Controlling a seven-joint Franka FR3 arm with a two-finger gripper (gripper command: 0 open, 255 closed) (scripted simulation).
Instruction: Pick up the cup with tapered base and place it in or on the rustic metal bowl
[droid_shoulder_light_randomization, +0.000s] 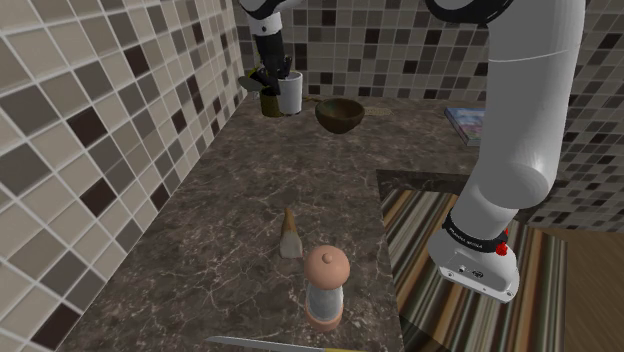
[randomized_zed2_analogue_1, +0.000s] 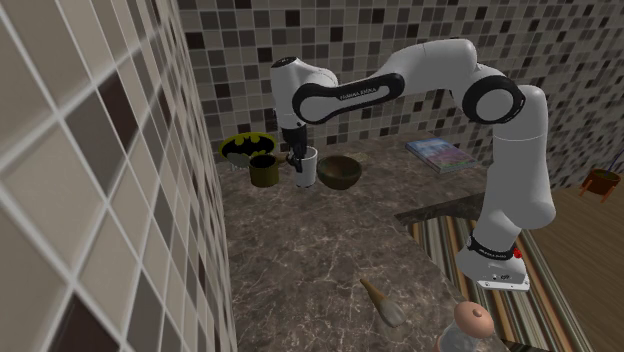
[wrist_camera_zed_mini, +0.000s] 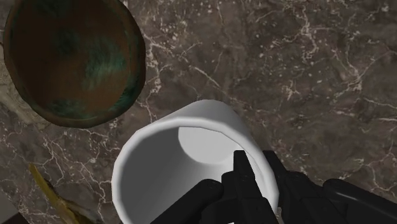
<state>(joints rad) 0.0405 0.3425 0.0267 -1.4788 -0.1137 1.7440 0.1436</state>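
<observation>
The black gripper (wrist_camera_zed_mini: 262, 178) has its fingers (wrist_camera_zed_mini: 245, 173) clamped on the wall of the upright white cup (wrist_camera_zed_mini: 191, 165), one inside the rim and one outside. Past the fingertips, beside the cup on the dark marble counter (wrist_camera_zed_mini: 305, 63), sits the brown, green-stained bowl (wrist_camera_zed_mini: 73, 60).

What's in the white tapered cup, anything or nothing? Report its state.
Empty: the wrist view looks down into the white tapered cup, and its bare white bottom is visible.
</observation>
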